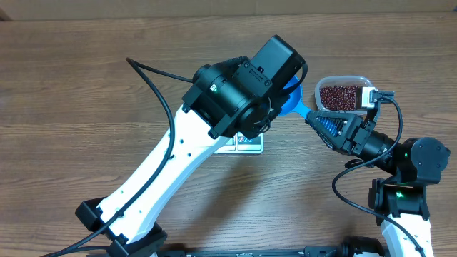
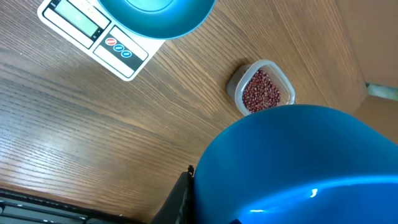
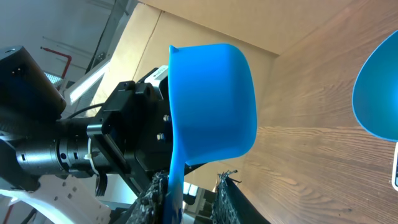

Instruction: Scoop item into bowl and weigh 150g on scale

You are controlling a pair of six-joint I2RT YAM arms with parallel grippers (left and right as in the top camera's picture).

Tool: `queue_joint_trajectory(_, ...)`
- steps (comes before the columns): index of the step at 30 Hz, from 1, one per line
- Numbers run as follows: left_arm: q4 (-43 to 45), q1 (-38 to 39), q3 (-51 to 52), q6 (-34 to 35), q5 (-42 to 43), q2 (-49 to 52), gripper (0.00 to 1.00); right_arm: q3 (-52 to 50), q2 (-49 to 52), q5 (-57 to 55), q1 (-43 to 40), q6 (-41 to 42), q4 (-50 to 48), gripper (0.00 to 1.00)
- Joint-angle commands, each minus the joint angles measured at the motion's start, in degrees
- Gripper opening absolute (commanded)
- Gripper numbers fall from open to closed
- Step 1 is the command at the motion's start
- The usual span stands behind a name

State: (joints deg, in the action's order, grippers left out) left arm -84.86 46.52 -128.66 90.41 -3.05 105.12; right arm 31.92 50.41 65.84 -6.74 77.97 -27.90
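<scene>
**Handover of the scoop above the table.** The blue scoop (image 3: 211, 99) hangs upright at the centre of the right wrist view, cup uppermost and handle running down to the lower edge.

**Hazards.**
- The scoop may drop or swing if the left gripper (image 3: 149, 124) lets go before the other claw has a firm hold.
- The handle lies off-centre between the lower fingers, so a closing grip could twist it and leave the cup tilted for scooping.
- In the overhead view the cup sits just beside the clear tub (image 2: 235, 87), so a slip could knock the tub and spill the beans (image 2: 261, 92).
- The left arm also hangs over the bowl (image 2: 155, 12), which rests on the scale (image 2: 93, 34). A bump there would shift the bowl and upset the reading.

**Claws.**
- The right gripper (image 3: 189, 191) stands narrow around the handle but is not clamped. The handle lies against one finger (image 3: 152, 194), and a gap shows before the other.
- The left gripper is fully closed just behind the cup and appears to hold it, though the contact itself is hidden.

**Task items.**
- The beans lie in the tub at centre right of the left wrist view, and none are seen in the bowl.
- The bowl and scale occupy the upper left of that view, on the wooden table (image 2: 93, 137).
</scene>
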Motion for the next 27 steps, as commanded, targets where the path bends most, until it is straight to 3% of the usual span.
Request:
queue_joint_trajectory(1,0.0,0.4,-0.5,0.0,-0.3,-0.4,0.04,1.4,-0.5,0.7,-0.1,0.0,-0.3,0.2)
queue_joint_trajectory(9,0.0,0.4,-0.5,0.0,-0.3,-0.4,0.04,1.4,-0.5,0.9,-0.1,0.0,-0.3,0.04)
queue_joint_trajectory(16,0.0,0.4,-0.5,0.0,-0.3,-0.3,0.06,1.4,-0.5,0.9,-0.1,0.1,-0.3,0.04)
queue_joint_trajectory(18,0.0,0.4,-0.5,0.0,-0.3,-0.3,0.23,1.4,-0.5,0.9,-0.1,0.2,-0.3,0.04)
queue_joint_trajectory(22,0.0,0.4,-0.5,0.0,-0.3,-0.3,0.99,1.4,-0.5,0.9,-0.1,0.2,-0.3,0.04)
queue_joint_trajectory(27,0.2,0.3,-0.5,0.0,-0.5,-0.3,1.0,1.4,-0.5,0.9,-0.1,0.2,-0.3,0.04)
